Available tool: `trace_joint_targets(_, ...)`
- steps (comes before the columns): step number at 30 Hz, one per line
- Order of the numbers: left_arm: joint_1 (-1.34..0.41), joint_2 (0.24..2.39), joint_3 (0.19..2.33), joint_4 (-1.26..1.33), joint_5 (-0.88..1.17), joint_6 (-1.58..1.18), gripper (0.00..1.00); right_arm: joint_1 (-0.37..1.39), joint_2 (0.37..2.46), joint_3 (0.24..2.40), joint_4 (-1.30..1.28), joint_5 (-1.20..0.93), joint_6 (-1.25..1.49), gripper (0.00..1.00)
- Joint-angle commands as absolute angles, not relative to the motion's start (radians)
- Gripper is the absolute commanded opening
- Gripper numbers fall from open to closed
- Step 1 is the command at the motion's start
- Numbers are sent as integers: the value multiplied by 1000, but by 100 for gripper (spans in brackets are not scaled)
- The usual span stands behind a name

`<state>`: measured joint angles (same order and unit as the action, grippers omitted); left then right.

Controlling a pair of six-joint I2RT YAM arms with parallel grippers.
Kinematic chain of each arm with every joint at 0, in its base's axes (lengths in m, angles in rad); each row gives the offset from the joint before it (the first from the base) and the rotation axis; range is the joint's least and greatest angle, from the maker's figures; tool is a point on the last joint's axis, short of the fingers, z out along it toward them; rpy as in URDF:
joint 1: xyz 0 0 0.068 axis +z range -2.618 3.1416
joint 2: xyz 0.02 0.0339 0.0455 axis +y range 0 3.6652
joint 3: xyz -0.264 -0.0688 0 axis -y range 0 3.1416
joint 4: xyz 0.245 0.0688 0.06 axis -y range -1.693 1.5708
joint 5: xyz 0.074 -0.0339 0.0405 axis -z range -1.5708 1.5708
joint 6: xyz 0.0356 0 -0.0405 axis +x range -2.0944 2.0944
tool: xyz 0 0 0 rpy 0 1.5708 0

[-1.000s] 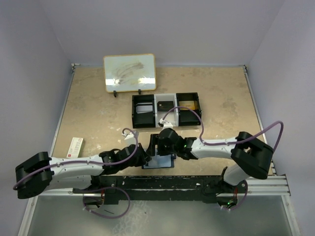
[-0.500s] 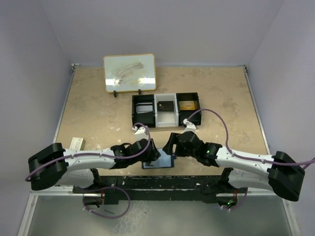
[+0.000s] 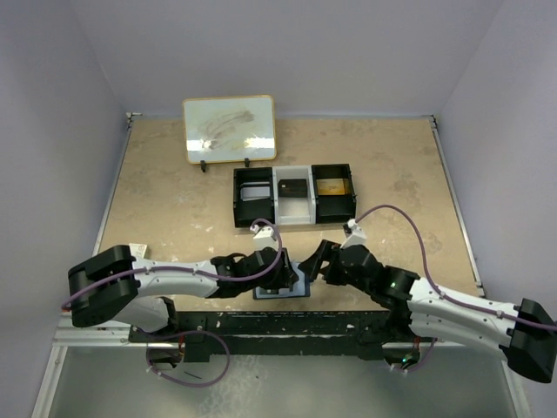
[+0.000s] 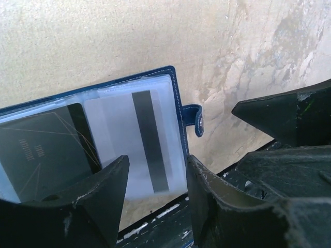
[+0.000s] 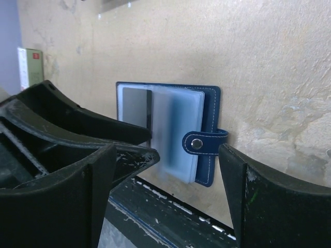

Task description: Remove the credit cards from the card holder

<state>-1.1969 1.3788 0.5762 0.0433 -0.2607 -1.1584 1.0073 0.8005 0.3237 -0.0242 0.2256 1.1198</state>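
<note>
The card holder (image 3: 301, 286) is seen lying open and flat on the surface (image 3: 392, 174). It is on the near side of the black tray (image 3: 237, 198), apart from it and roughly in line with the tray's middle compartment. In the left wrist view the card holder (image 4: 103, 139) is shown with clear sleeves inside its blue stitched cover. A dark card (image 4: 44, 155) and a pale card (image 4: 116, 134) crossed by a dark stripe can be made out through the sleeves. A small tab (image 4: 195, 120) with a snap projects from one edge, on the side turned toward the tray's right end. The same tab (image 5: 199, 143) is seen in the right wrist view, where the card holder (image 5: 207, 119) looks blurred at its middle.

The left end effector (image 3: 285, 272) is placed over the card holder, between it and the tray. Its jaws are spread, with nothing pinched, and the sleeves are visible through the gap (image 4: 156, 160). Whether its fingertips touch the sleeves cannot be told.

The right end effector (image 3: 315, 259) is held beside the tab edge, also on the tray's near side. Its jaws (image 5: 168, 155) are spread wide and nothing is gripped.

A framed board (image 3: 230, 129) is propped just beyond the tray's far left corner. A small box (image 3: 137, 250) lies well off to the tray's near left, partly hidden by the left arm.
</note>
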Motion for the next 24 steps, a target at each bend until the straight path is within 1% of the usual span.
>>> trace_joint_targets(1, -1214, 1380, 624, 62, -279, -1141, 46, 1005, 721, 297, -14, 249, 1158, 80)
trace_joint_targets(3, -1216, 1365, 621, 41, -304, -1141, 46, 1006, 699, 286, -7, 239, 1162, 78)
trace_joint_targets(7, -1218, 1293, 614, -34, -374, -1145, 46, 1005, 681, 271, 49, 192, 1139, 65)
trace_joint_targets(9, -1218, 1236, 593, -64, -422, -1164, 46, 1005, 692, 266, 98, 162, 1119, 60)
trace_joint_targets(12, -1218, 1147, 555, -106, -489, -1199, 46, 1005, 739, 276, 145, 128, 1092, 52)
trace_joint_targets(16, -1218, 1115, 533, -151, -508, -1212, 46, 1005, 850, 322, 178, 91, 1051, 39)
trace_joint_targets(20, -1218, 1122, 531, -175, -512, -1224, 46, 1006, 963, 380, 208, 79, 991, 33)
trace_joint_targets(24, -1218, 1103, 515, -156, -533, -1242, 56, 1005, 1080, 447, 164, 87, 972, 30)
